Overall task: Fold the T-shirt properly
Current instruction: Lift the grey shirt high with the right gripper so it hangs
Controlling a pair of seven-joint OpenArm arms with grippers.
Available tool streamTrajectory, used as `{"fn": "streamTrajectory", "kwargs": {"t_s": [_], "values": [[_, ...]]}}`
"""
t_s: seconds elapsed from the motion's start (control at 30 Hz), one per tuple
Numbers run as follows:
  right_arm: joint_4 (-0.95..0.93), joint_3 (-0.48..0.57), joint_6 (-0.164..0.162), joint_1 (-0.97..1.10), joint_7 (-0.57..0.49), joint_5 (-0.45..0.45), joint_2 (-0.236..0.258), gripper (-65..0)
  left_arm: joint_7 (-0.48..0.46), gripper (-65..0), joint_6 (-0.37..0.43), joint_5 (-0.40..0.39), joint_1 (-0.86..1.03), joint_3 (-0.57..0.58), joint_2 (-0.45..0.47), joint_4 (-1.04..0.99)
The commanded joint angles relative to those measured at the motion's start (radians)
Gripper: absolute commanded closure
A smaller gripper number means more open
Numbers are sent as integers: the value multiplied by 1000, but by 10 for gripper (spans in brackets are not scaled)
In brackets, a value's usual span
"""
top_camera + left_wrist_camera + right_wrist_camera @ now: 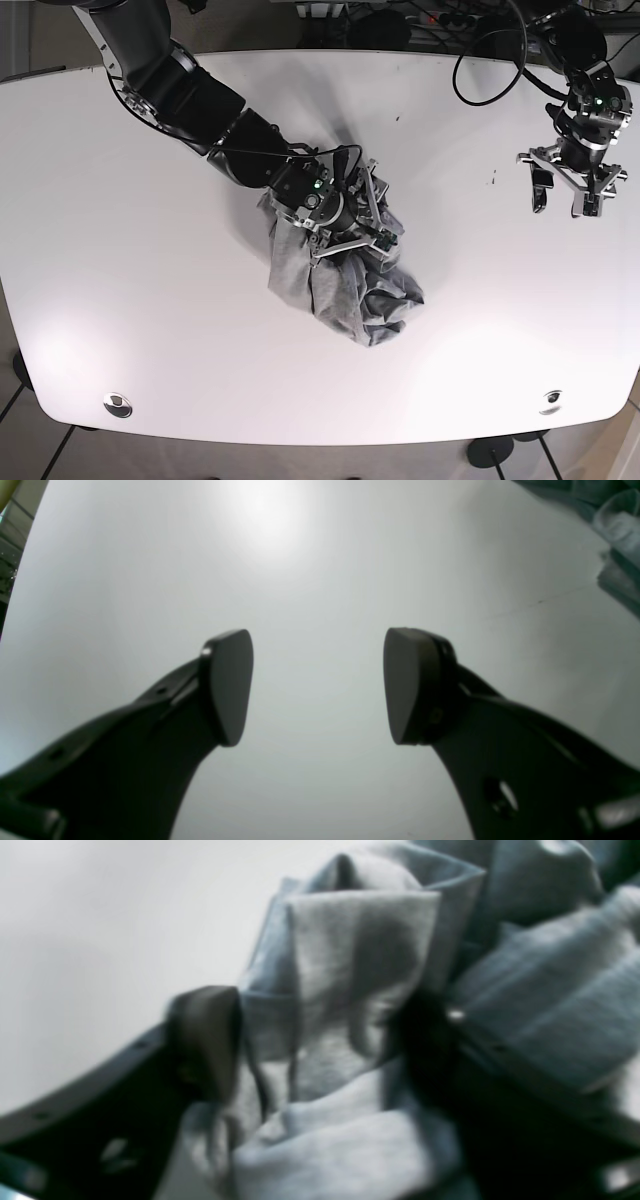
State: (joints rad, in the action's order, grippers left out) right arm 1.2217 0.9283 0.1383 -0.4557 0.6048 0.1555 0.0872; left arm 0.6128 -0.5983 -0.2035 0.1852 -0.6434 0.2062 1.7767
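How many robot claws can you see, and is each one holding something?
2. The right gripper sits mid-table, its fingers around a bunch of the grey T-shirt. The left gripper is at the table's far side, open and holding nothing.

The right wrist view was blurred, so the T-shirt (350, 1005) showed only soft grey folds bunched between the right gripper's (320, 1040) fingers. In the left wrist view, the T-shirt (617, 525) was cut off by the upper right edge.
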Motion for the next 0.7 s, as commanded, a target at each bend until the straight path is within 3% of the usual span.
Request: {"fn": "streamTrajectory", "kwargs": {"t_s": [0.03,0.13,0.17,0.2,0.3,0.53,0.6,0.7], "values": [[14,-27,-4,-21,-33,-7,-5,-260,-20,-374,7,-11,-6,-5,14,18],[17,-31,-16,-21,-46,-7,-5,-35,-20,-374,7,-11,-8,-5,14,18],[22,-33,-16,-19,-46,-7,-5,-10,-20,-374,7,-11,-10,-5,14,18],[39,-33,-16,-15,-41,-6,-5,-35,-20,-374,7,-11,-10,-5,14,18],[137,-55,-16,21,-38,-9,-2,-19,-20,-374,7,-11,-10,-5,14,18],[550,-386,7,120,-38,6,-4,-22,-20,-374,7,-12,-10,-5,-7,25],[603,-453,42,74,-38,68,-5,-22,-20,-374,7,-12,-8,-5,-9,36],[607,-564,47,-65,22,283,3,-22,-20,-374,7,-11,-5,26,-14,82]]}}
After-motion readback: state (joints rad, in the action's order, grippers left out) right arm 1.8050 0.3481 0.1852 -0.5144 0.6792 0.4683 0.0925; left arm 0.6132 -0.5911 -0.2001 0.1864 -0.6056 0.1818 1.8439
